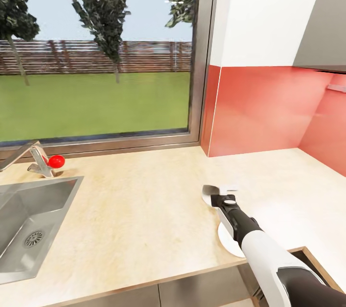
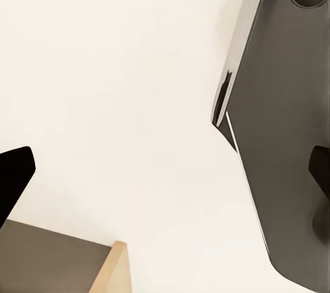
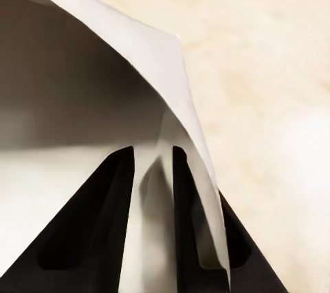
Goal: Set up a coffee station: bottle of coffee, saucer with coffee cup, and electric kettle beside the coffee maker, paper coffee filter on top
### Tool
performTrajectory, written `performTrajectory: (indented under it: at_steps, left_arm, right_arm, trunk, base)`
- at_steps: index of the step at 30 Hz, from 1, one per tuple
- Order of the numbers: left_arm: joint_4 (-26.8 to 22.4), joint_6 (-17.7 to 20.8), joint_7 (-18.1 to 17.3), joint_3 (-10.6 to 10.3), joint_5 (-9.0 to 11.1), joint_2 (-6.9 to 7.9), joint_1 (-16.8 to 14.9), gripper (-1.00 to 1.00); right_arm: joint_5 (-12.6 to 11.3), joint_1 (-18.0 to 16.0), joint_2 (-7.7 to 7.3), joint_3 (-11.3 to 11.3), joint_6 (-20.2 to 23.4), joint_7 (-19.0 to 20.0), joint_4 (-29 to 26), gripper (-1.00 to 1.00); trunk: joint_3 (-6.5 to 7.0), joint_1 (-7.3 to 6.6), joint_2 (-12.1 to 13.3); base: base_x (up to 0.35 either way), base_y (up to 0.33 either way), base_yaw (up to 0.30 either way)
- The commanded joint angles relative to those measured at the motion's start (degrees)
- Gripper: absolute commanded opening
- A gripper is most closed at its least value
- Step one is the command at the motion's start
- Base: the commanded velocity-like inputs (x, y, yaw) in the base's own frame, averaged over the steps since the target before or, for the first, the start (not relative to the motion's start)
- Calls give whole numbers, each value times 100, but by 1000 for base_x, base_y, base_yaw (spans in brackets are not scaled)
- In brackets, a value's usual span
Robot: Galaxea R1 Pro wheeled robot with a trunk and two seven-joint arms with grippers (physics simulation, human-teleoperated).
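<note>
The thin white paper coffee filter (image 3: 148, 59), a folded cone with a shaded hollow, sits pinched between the two black fingers (image 3: 100, 217) of the right gripper (image 1: 222, 195), whose jaws are clenched on the paper's wall; in the head view the filter (image 1: 210, 193) hangs low over the long light beige speckled kitchen countertop (image 1: 139, 201), whether touching it or just above cannot be told. Just behind the gripper, partly under the black-and-white forearm, a small flat round white saucer (image 1: 227, 244) lies on the counter near its front edge, with no cup on it. Farther left are the steel sink (image 1: 29, 220) and a tap with a red knob (image 1: 56, 160), below a window onto grass. The left gripper's dark fingertips (image 2: 14, 176) stand wide apart, released, holding nothing. As a judgement, the filter is in hand but not yet placed, the saucer looks set down, and the coffee maker, cup, kettle and coffee bottle all remain to be dealt with.
</note>
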Motion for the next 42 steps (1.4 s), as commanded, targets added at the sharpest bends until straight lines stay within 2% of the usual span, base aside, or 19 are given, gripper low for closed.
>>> performTrajectory:
  at_steps: [1, 20, 23, 27, 29, 31, 33, 35, 36, 37, 39, 42]
  left_arm:
    - [-10, 25, 11, 24, -10, -1, -2, 100]
    - [-10, 25, -24, 24, -10, 9, -2, 100]
    - [-9, 11, -30, 24, -10, 13, -2, 100]
    - [-10, -21, -41, 24, -10, 16, -2, 100]
    - [-10, -27, -51, 24, -10, 16, -2, 100]
    - [-10, -33, -61, 24, -14, 16, -2, 100]
    - [-10, -42, -67, 24, -22, 17, -2, 100]
    - [-10, -44, -67, 24, -24, 17, -2, 100]
    - [-10, -48, -68, 24, -26, 17, -2, 100]
    - [-10, -51, -68, 26, -26, 26, -2, 100]
    - [-10, -49, -68, 30, -27, 50, -2, 100]
    - [-16, -46, -67, 38, -27, 89, -2, 100]
  right_arm:
    - [-19, 1, 1, -1, 41, -17, 1, -100]
    - [-30, 0, 30, 0, 57, -17, -99, -100]
    - [-34, 0, 42, -1, 79, -17, -306, -100]
    - [-42, 0, 71, 2, 161, -27, -1089, -100]
    - [-44, 0, 78, 8, 260, -31, -1281, -100]
    - [-45, 0, 109, 13, 541, -33, -1535, -100]
    - [-45, 0, 283, 16, 1412, -34, -2117, -100]
    - [-47, 0, 350, 16, 1843, -34, -2429, -100]
    - [-58, 0, 405, 16, 2432, -34, -2930, -100]
    - [-65, 0, 427, 19, 2828, -34, -3341, -100]
    - [-71, 0, 440, 28, 3197, -34, -3816, -100]
    - [-83, 0, 454, 58, 3458, -23, -4238, -100]
  trunk:
    - [-14, 4, -10]
    - [-14, 4, -10]
    - [-14, 4, -10]
    - [-14, 4, -10]
    - [-14, 4, -10]
    - [-14, 4, -10]
    - [-14, 4, -10]
    - [-14, 4, -10]
    - [-14, 4, -10]
    - [-14, 4, -10]
    - [-14, 4, -10]
    - [-14, 4, -10]
  base:
    - [0, 0, 0]
    - [0, 0, 0]
    - [0, 0, 0]
    - [0, 0, 0]
    - [0, 0, 0]
    - [0, 0, 0]
    - [0, 0, 0]
    - [0, 0, 0]
    - [0, 0, 0]
    - [0, 0, 0]
    - [0, 0, 0]
    - [0, 0, 0]
